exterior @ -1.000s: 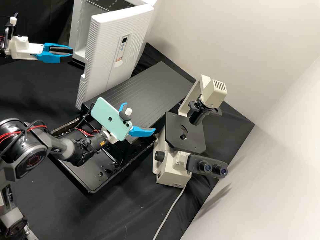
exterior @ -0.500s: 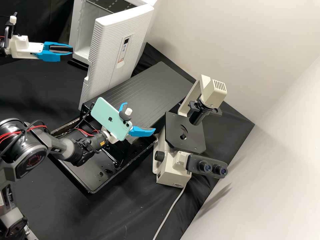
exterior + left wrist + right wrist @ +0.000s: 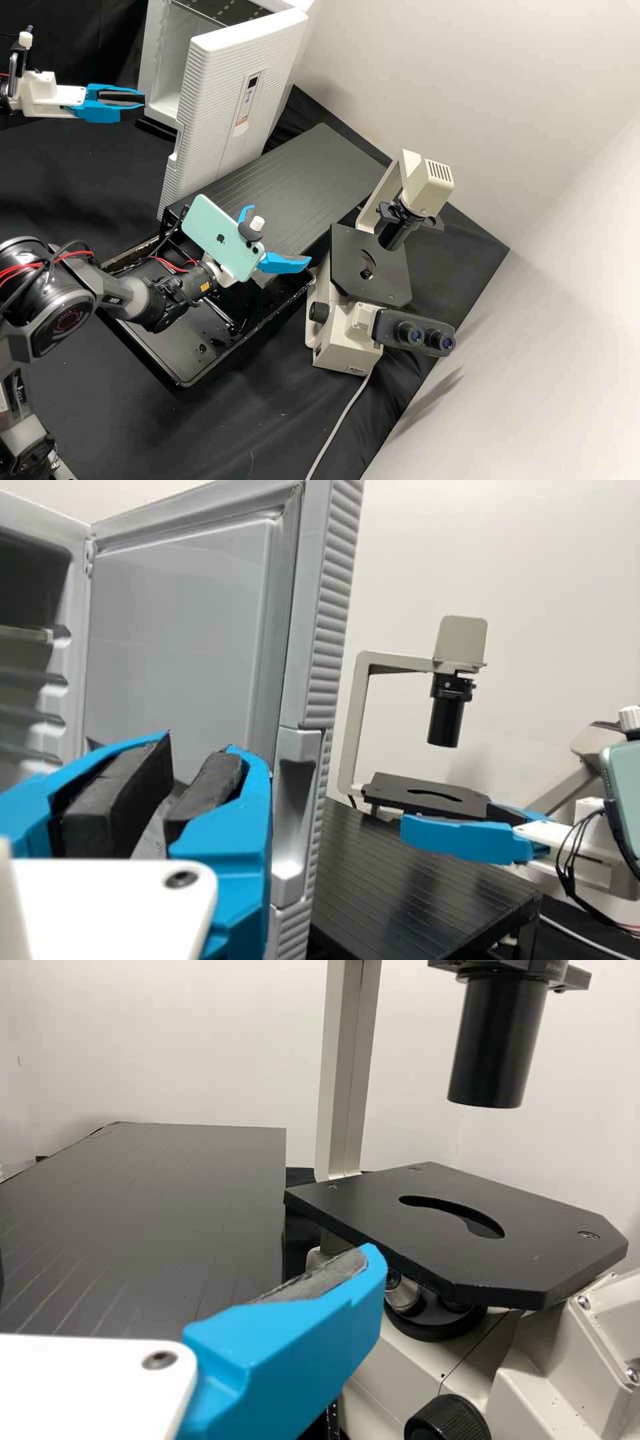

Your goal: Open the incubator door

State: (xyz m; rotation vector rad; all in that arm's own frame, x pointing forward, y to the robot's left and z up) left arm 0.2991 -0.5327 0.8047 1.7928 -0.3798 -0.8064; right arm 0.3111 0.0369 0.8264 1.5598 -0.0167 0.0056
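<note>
In the high view my left gripper (image 3: 143, 101) stands just left of the white incubator's (image 3: 153, 60) opening, with a narrow gap between its fingers. The ribbed door (image 3: 207, 107) stands ajar, swung out towards the right. The left wrist view shows my left gripper (image 3: 200, 748) open beside the door's free edge, holding nothing; the recessed handle (image 3: 296, 815) lies beside its blue finger. My right gripper (image 3: 279, 235) is open and holds nothing above the black tray, a green phone mounted on its wrist. In the right wrist view the right gripper (image 3: 290, 1345) shows one finger.
A black platform (image 3: 313, 173) lies below and right of the door. The microscope (image 3: 367, 267) stands at its right end, near the wall, with a cable trailing to the front. A black tray (image 3: 177, 333) sits under the right arm.
The door has swung farther from my left gripper, mostly in the first half second, exposing more of the interior. My left gripper has shifted very slightly; my right one has not moved.
</note>
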